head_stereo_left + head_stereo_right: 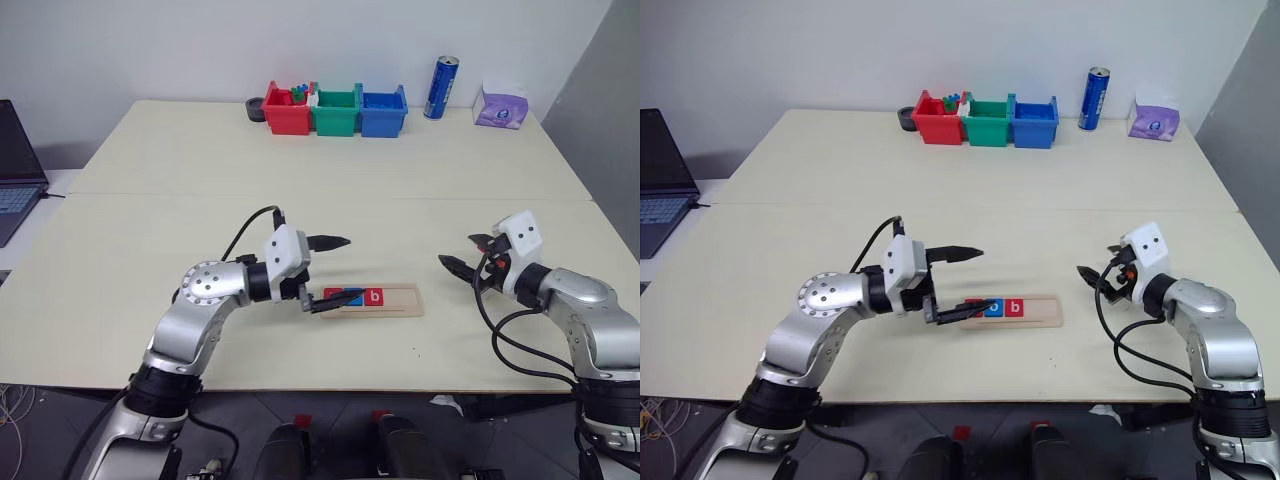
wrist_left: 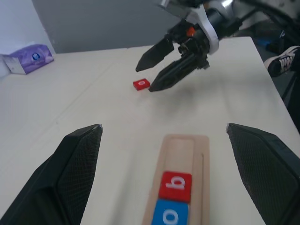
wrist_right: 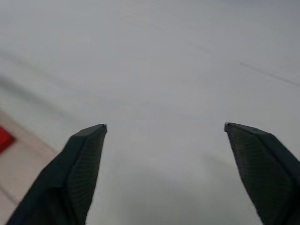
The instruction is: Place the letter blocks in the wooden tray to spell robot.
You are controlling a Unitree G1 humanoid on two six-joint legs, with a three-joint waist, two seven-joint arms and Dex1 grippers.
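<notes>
Spanning the scene, the table (image 1: 200,170) bore the wooden tray (image 1: 398,299) near its front edge, handy to both arms. The left gripper (image 1: 330,270) hung spread and empty at the tray's left end; the right gripper (image 1: 1102,265) hung released, well apart. Blue o (image 2: 168,216) and red b (image 2: 176,185) sat in the groove; another red block (image 2: 140,84) lay loose nearby.

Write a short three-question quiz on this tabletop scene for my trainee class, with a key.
1. True or false: the right gripper is holding a tile.
2. Which letter is on the rightmost tile in the wooden tray? A) t B) b C) r
3. What colour is the loose tile lying on the table close to the right gripper?

Key: 1 false, it is open and empty; 2 B; 3 red.
</notes>
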